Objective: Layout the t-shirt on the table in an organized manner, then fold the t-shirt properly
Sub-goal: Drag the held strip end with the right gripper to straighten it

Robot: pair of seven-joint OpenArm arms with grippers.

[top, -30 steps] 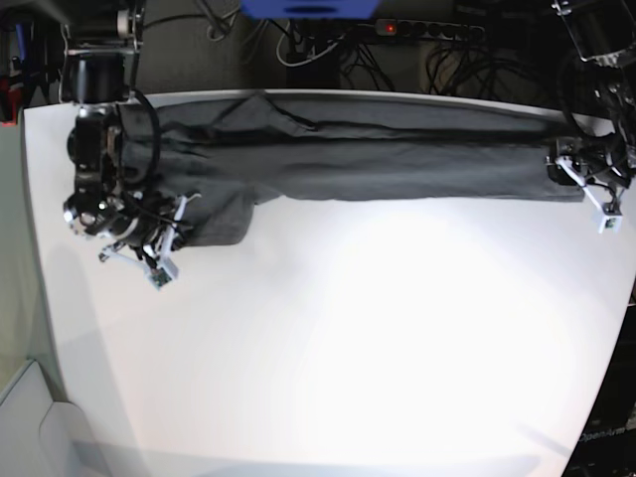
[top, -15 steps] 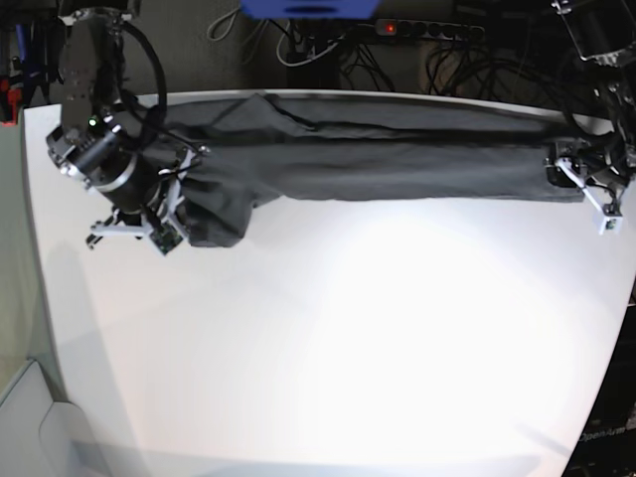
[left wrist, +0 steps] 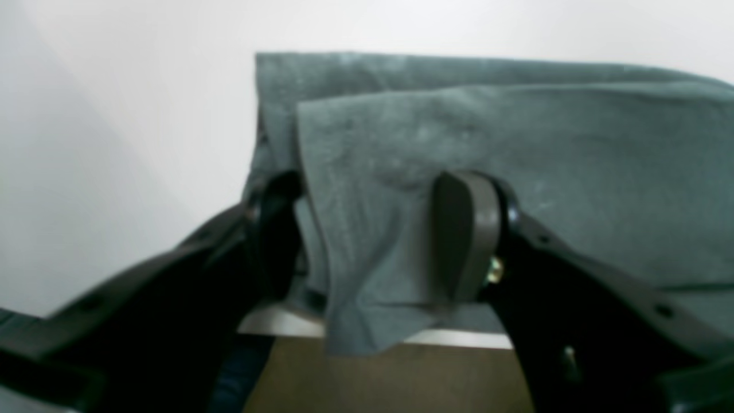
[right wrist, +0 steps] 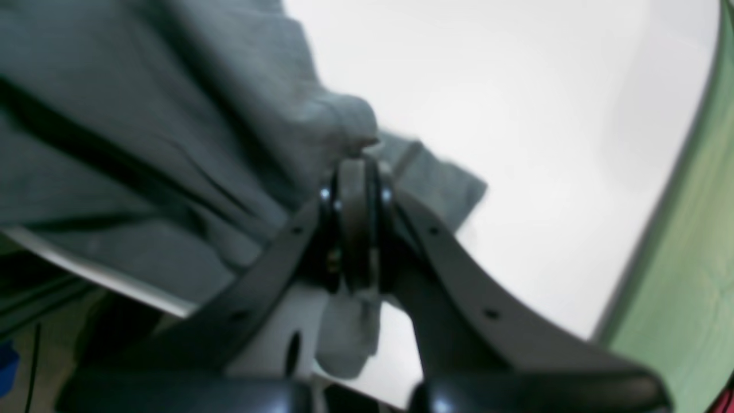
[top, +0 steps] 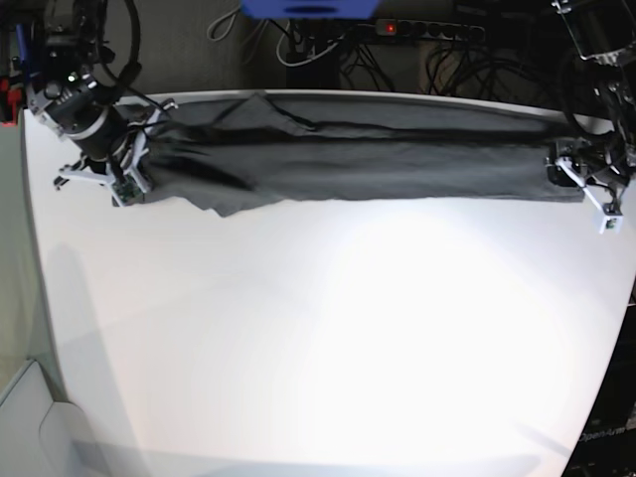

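The dark grey t-shirt (top: pixel 378 159) lies pulled into a long narrow band along the far edge of the white table (top: pixel 328 338). My right gripper (top: pixel 139 164) is at the band's left end. In the right wrist view that gripper (right wrist: pixel 355 172) is shut on a bunched fold of the t-shirt (right wrist: pixel 143 115). At the right end my left gripper (top: pixel 573 184) is held above the table. In the left wrist view the left gripper (left wrist: pixel 367 229) is open, its fingers (left wrist: pixel 464 235) apart, and a flap of the t-shirt (left wrist: pixel 516 149) lies between them and hangs over the table edge.
Behind the table's far edge run a power strip (top: pixel 427 30) and tangled cables (top: pixel 298 45), with a blue object (top: pixel 308 8) above. A pale green surface (top: pixel 15 298) borders the table's left side. Brown floor (left wrist: pixel 373 384) shows below the table's edge.
My right gripper has moved back and to the left with the cloth, drawing the drooping left flap up into the band. The left gripper and the right end have stayed put.
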